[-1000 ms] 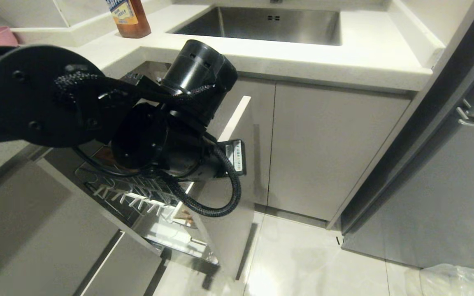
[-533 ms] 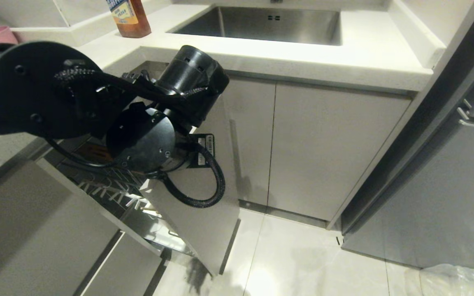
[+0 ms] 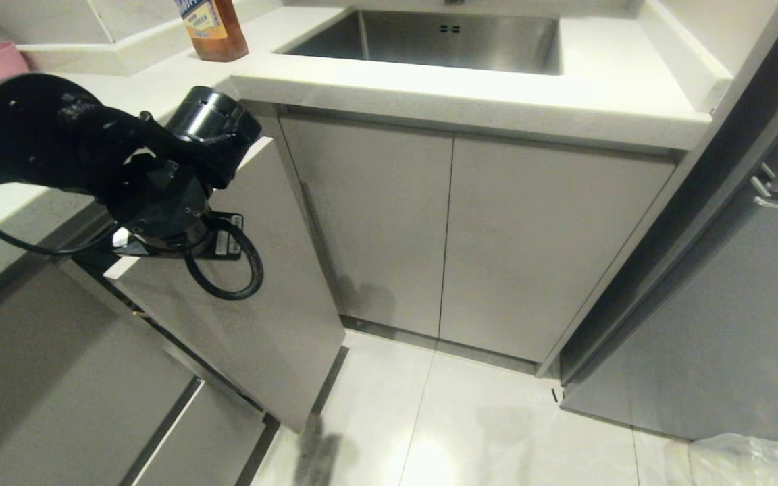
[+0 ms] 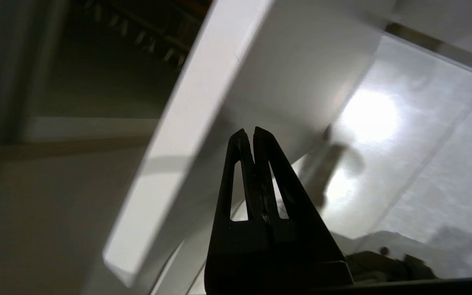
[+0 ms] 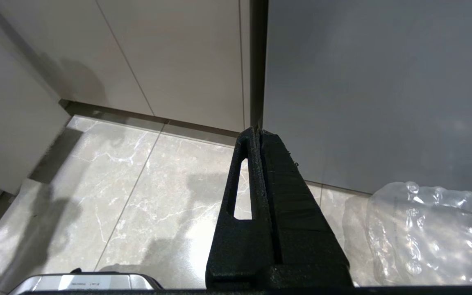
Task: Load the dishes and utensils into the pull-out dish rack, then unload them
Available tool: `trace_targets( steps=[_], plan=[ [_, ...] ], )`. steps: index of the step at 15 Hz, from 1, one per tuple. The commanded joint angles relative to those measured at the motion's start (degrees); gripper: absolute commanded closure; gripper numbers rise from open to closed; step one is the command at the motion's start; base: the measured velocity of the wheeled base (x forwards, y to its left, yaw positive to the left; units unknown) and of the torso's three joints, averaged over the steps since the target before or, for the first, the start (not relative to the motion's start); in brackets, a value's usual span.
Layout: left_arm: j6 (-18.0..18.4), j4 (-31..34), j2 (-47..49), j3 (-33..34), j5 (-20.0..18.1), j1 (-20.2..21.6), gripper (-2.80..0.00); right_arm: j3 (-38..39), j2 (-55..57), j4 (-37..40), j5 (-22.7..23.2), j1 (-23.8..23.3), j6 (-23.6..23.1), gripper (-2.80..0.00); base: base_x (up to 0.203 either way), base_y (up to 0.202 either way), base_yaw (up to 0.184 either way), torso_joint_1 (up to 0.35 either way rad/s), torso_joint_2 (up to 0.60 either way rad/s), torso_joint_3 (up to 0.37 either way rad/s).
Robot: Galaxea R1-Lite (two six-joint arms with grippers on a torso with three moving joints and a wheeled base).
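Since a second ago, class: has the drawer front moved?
Yes. The drawer front slid in toward the cabinet beneath the counter, hiding the rack.

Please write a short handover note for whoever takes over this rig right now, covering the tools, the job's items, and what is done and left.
Left tool: shut, empty, at the top edge of the pale grey drawer front, by the counter corner.
Right tool: shut, empty, parked low over the floor tiles by a clear plastic bag.
Pull-out dish rack: nearly pushed in; only a dark gap with a few white-tipped prongs shows in the left wrist view.
Plate, bowl, chopsticks, spoon: only the pink bowl is in view, on the counter, so I cannot tell whether the others are loaded or unloaded.
Left: probably seat the drawer fully, then confirm where the other dishes are.
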Motion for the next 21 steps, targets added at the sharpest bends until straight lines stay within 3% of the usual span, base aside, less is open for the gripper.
trace_targets(
  steps=[1,8,12,14,17,21],
  plan=[
    [0.11,0.23,-0.49,-0.30,0.28,1.66,0.00,0.00,0.05,0.00,0.01,0.00,0.00,0.00,0.000,0.000,0.000,0.000,0.00,0.000],
    [-0.11,0.10,-1.81,0.31,0.04,-2.17,0.00,0.00,0.05,0.00,0.01,0.00,0.00,0.00,0.000,0.000,0.000,0.000,0.00,0.000],
    [-0.08,-1.36,-9.41,-0.32,-1.45,-4.13,0.00,0.00,0.05,0.00,0.01,0.00,0.00,0.00,0.000,0.000,0.000,0.000,0.00,0.000],
    [0.03,-1.77,-16.05,-1.54,-5.53,-4.86,0.00,0.00,0.05,0.00,0.01,0.00,0.00,0.00,0.000,0.000,0.000,0.000,0.00,0.000],
    [1.78,-2.05,-27.75,-3.24,-15.39,-3.92,0.00,0.00,0.05,0.00,0.01,0.00,0.00,0.00,0.000,0.000,0.000,0.000,0.00,0.000],
    [5.90,-3.91,-41.03,-0.04,-27.08,8.65,0.00,0.00,0.05,0.00,0.01,0.00,0.00,0.00,0.000,0.000,0.000,0.000,0.00,0.000]
  ],
)
